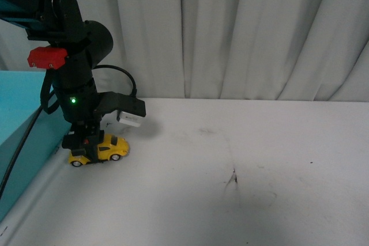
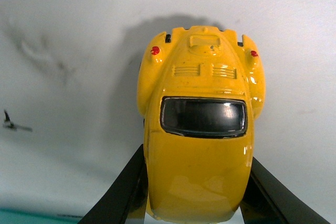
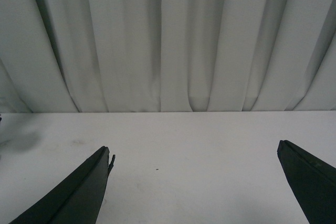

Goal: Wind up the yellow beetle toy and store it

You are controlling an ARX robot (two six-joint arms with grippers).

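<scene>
1. Yellow beetle toy [image 1: 99, 150] sits on the white table [image 1: 242, 142], near its left side, just beside a teal box [image 1: 17, 119].
2. The left gripper [image 1: 86, 142] clamps the toy's sides, with a black finger [image 2: 123, 192] pressed against each flank.
3. The right gripper [image 3: 194, 182] is spread wide and holds nothing — it faces a white curtain [image 3: 168, 40].

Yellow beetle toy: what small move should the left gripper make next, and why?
Probably drag the yellow beetle toy backward along the table to wind it: the left gripper clasps its sides, and its wheels appear to rest on the surface.
</scene>
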